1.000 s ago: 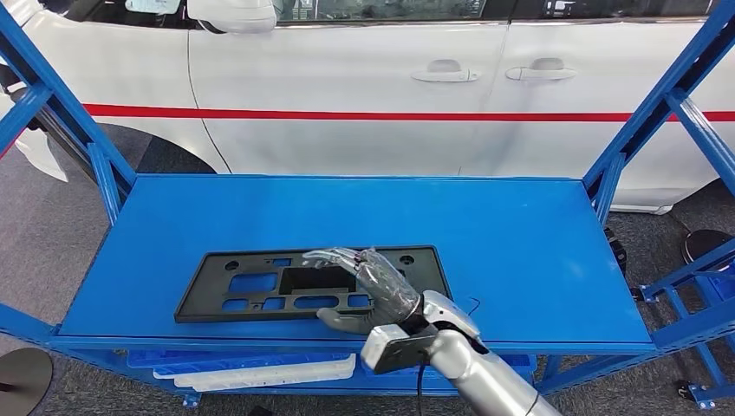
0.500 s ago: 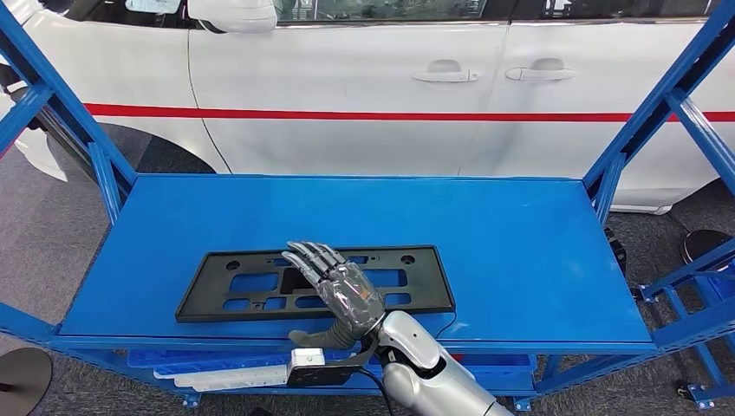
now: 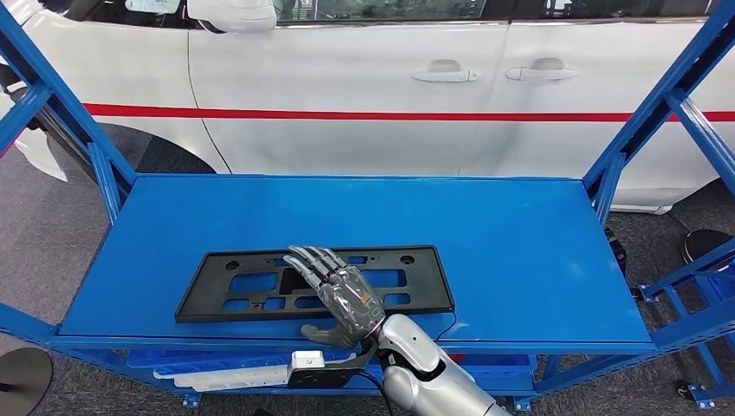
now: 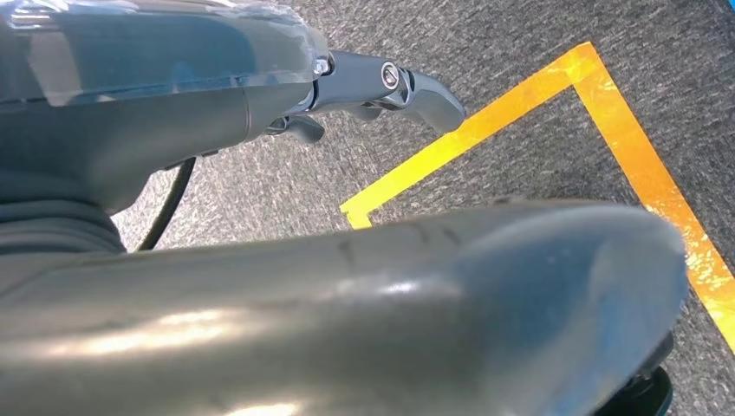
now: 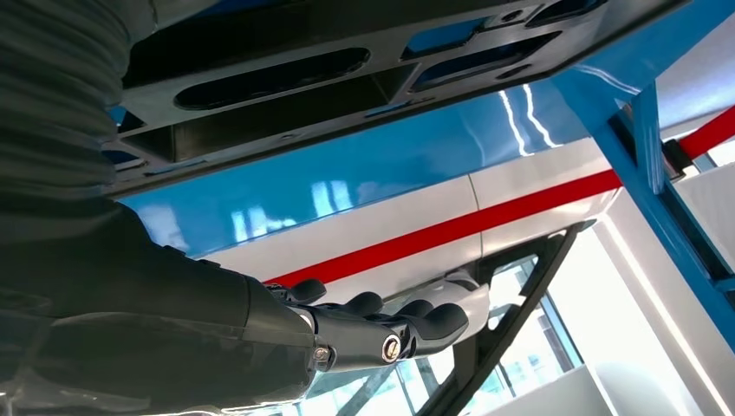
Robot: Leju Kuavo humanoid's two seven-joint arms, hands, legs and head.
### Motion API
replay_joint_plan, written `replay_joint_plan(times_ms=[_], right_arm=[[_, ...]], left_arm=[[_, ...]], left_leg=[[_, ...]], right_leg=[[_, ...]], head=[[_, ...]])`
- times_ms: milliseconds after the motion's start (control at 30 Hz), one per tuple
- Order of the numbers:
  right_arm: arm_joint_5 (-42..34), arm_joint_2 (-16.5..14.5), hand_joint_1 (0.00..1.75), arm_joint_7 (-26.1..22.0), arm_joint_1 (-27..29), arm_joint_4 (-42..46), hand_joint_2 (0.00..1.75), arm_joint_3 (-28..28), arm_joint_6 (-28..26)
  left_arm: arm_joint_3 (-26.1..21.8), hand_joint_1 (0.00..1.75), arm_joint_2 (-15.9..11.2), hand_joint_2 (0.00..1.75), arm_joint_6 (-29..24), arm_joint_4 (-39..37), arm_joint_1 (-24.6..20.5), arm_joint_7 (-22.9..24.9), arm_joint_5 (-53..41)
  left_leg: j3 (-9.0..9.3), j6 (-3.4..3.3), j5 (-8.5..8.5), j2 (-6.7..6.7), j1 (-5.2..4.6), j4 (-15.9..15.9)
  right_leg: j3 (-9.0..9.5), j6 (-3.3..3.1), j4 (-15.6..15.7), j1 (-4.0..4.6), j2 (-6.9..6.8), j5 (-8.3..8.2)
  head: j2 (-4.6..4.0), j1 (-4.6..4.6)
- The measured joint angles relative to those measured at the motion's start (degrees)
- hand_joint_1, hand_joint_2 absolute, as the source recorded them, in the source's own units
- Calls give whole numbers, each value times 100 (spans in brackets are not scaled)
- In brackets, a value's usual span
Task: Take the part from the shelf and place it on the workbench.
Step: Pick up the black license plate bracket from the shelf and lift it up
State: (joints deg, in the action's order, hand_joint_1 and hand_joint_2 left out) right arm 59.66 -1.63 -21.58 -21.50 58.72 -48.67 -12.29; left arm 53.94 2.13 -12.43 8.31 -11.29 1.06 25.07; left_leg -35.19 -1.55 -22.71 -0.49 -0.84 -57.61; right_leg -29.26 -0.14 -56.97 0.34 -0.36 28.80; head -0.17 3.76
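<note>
part: we see a flat black plastic plate (image 3: 314,284) with cut-out windows and small holes, lying flat on the blue shelf (image 3: 520,251), near its front edge and left of centre.
right hand: right hand (image 3: 340,295) hovers over the middle of the part, fingers stretched and spread, thumb out over the front edge; it holds nothing. From the right wrist view the fingers (image 5: 381,325) look clear of the part, though contact is hard to rule out.
left hand: left hand (image 4: 260,104) hangs over grey carpet with yellow floor tape (image 4: 624,165); fingers look loosely extended, nothing in them as far as we can tell.
handling: we judge it light and stiff, thin, smooth so likely slippery on the glossy paint; the thin ribs between windows could flex or crack if squeezed hard.
grip spot: we suggest the long front edge near the middle, thumb under and fingers on top, or hooking into the central recess; an end grip would let it droop and swing.
surface: glossy, hard, level blue panel, so the flat part gives little room to get under; sliding it past the front lip may help.
room: blue uprights (image 3: 646,121) flank both ends, white car (image 3: 364,87) with a red stripe just behind the shelf, a lower tier with pale parts (image 3: 260,371) beneath.
</note>
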Motion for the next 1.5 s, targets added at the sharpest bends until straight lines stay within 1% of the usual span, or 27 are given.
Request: replay_joint_plan(times_ms=[300, 1000, 1067, 1167, 1300, 1367, 1500], right_arm=[[247, -69, 0, 188, -2, -221, 175, -1, -286], [265, -275, 0, 207, -53, -582, 175, -1, -277], [306, -301, 0, 334, -69, -618, 175, -1, -278], [499, -332, 0, 776, -149, -788, 175, 19, -352], [853, -366, 0, 1309, -285, -1254, 175, 161, -646], [934, -371, 0, 1403, -324, -1495, 175, 274, -763], [1007, -401, 0, 1431, -401, -1822, 175, 460, -878]], left_arm=[[5, 0, -3, 0, 24, 0, 1, 8, -2], [5, 0, -8, 0, 4, 0, 30, -76, 67], [5, 0, -9, 0, 3, 0, 34, -94, 91], [5, 0, -9, 0, 4, 0, 45, -117, 111], [5, 0, -9, 0, 23, 0, 59, -120, 110], [5, 0, -9, 0, 35, 0, 61, -114, 110], [5, 0, -9, 0, 47, 0, 59, -106, 111]], left_leg=[[0, 0, 0, 0, 0, 0], [0, 0, 0, 0, 0, 0], [0, 0, 0, 0, 0, 0], [0, 0, 0, 0, 0, 0], [0, -1, 1, 0, 0, 0], [0, -3, 2, -1, -1, -1], [2, -4, 3, 2, -2, -1]], right_leg=[[0, 0, 0, 0, 0, 0], [0, 0, 0, 0, 0, 0], [0, 0, 0, 0, 0, 0], [0, 0, 0, 0, 0, 0], [1, 0, 0, 0, -1, -1], [2, 0, 0, 0, -2, -2], [3, -1, 0, -1, 0, -3]], head=[[0, 1], [0, 2], [0, 2], [0, 2], [0, 2], [0, 1], [0, 2]])
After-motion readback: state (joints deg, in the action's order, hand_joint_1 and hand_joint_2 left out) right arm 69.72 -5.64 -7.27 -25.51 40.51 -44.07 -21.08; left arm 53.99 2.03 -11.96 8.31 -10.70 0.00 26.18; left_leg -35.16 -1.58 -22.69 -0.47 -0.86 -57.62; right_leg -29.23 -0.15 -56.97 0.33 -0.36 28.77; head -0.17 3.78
